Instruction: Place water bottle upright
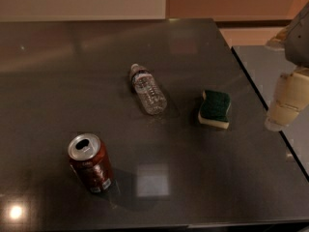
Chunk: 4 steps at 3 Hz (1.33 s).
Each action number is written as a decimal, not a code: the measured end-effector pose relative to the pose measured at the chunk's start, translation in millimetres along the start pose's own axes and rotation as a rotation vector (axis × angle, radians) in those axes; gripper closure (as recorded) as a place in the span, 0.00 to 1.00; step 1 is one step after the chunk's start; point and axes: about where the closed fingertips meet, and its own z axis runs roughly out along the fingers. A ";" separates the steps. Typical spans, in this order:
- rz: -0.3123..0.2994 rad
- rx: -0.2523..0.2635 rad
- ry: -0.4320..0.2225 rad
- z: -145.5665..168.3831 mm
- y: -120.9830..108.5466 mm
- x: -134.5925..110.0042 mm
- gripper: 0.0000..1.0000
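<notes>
Water bottle lies on its side near the middle of the bench, cap pointing away toward the far left; nothing touches it; a green sponge sits near on its right; a soda can stands upright toward the front; the gripper hangs at the right edge, well apart, and it is spread wide open. Reaching, grasping and righting all seem left to do.

A: What's on the table?
B: Dark glossy top. The water bottle is on its side mid-table, cap pointing away. The soda can stands upright, near-left. The green-topped sponge sits right of the bottle, apart.
A: And the gripper?
B: At the table's right edge, clear of all three.
</notes>
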 end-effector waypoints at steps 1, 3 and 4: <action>-0.004 0.003 -0.011 0.5 -7.1 -11.4 0.00; 0.078 -0.016 -0.020 28.0 -46.7 -62.9 0.00; 0.184 -0.057 -0.002 55.1 -64.0 -91.9 0.00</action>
